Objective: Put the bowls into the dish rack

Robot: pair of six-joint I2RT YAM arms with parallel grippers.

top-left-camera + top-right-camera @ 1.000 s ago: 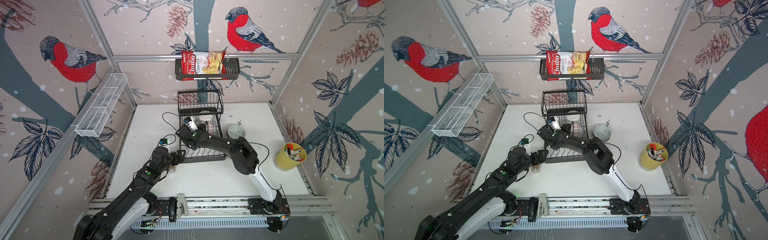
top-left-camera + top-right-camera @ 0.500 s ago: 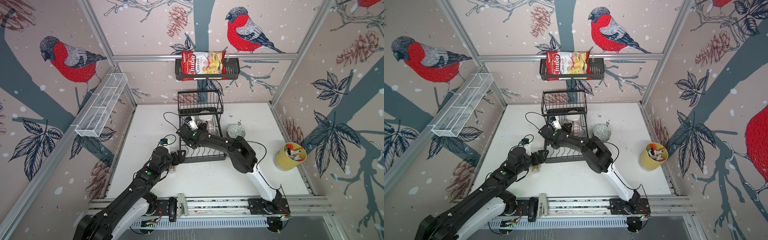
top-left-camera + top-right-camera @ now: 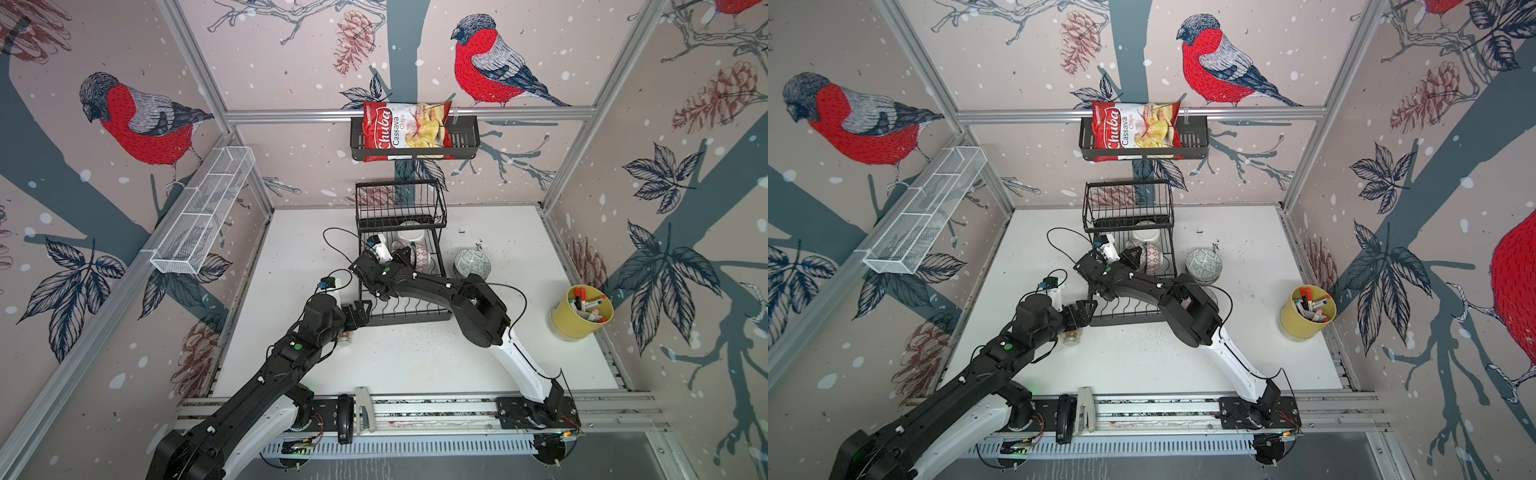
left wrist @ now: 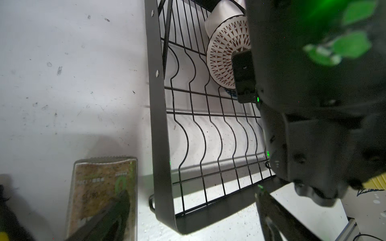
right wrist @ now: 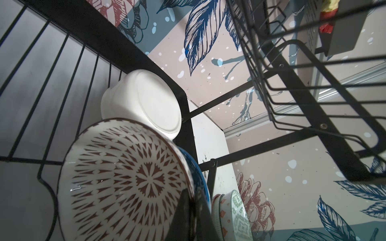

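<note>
Here, dish rack [image 3: 409, 319] on speckled tabletop [image 3: 415, 361]; bird-print walls [image 3: 291, 62].

Dish rack [image 3: 411, 320] at the back middle of the surface [image 3: 415, 365], bowls [image 3: 422, 257] on edge in its lower level, stack of bowls [image 3: 471, 262] just right of it, pot of markers [image 3: 579, 318] far right, jar [image 3: 344, 337] by its front left corner, chips bag [image 3: 405, 131] in basket [image 3: 463, 137] above.

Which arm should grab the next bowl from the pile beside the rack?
Probably the right: the bowl pile sits on its side of the dish rack. The open left gripper hovers at the rack's opposite corner. First the right gripper, shut on the red-patterned bowl, must release it.
</note>
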